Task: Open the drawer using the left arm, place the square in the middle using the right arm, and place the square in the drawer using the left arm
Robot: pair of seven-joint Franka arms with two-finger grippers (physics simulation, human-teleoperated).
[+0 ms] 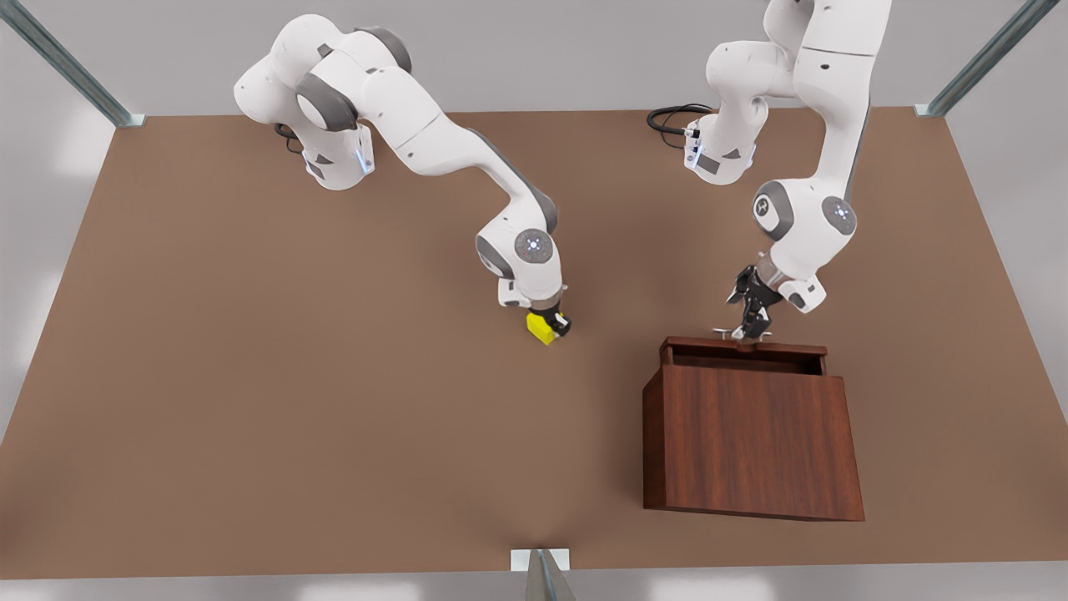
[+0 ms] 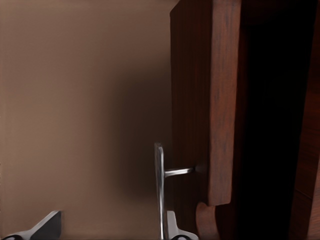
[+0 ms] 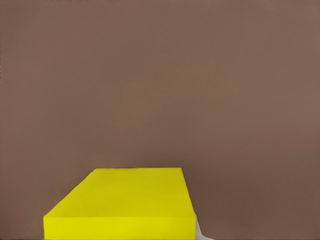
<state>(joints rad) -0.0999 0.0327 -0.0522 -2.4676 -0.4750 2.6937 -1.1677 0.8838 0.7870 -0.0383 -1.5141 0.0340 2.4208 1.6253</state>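
Note:
The yellow square sits low over the bare brown tabletop near the middle, with my right gripper shut on it. On the front view's right, the wooden cabinet has its drawer pulled out a short way, showing a dark gap inside. My left gripper is open at the silver bar handle, which lies between its fingers, close to one fingertip.
The brown table stretches wide on the front view's left. Metal frame posts stand at the table's corners and front edge. Both arm bases and a black cable are at the far edge.

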